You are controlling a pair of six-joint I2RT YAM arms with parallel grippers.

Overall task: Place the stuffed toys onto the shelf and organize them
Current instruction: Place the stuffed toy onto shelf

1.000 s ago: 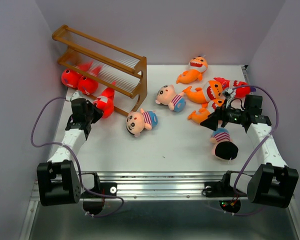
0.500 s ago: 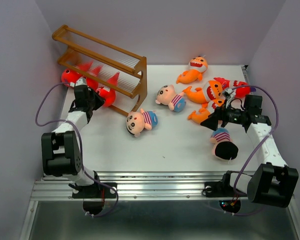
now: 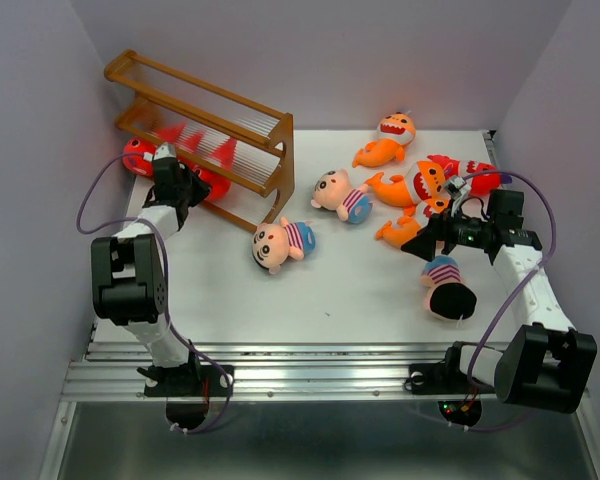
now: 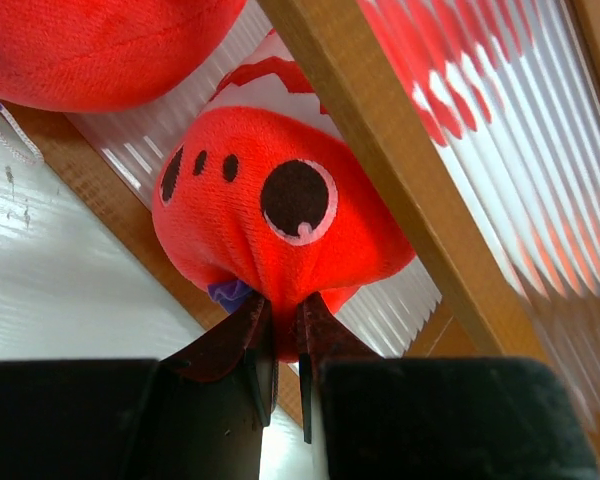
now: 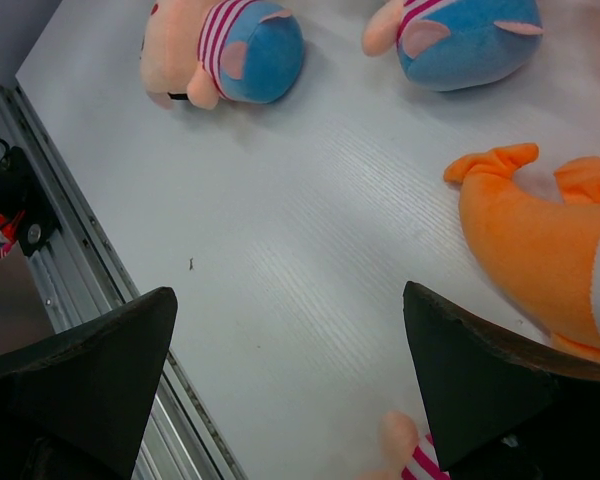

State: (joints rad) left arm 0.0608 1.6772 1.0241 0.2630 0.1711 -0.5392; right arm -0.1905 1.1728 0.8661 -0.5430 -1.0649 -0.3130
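Left tool (image 4: 278, 310): nearly closed, pinching red shark (image 4: 270, 215) on shelf (image 4: 380, 130), lowest tier, right of the other red sharks. Right tool (image 5: 290, 300): spread wide, empty, above tabletop (image 5: 310, 230) beside orange shark (image 5: 525, 230).

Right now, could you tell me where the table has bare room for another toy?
Front centre of the table is bare, between the left boy toy, the right boy toy and the front rail. Crowded: orange sharks back right near the right gripper; red sharks in the shelf, back left.
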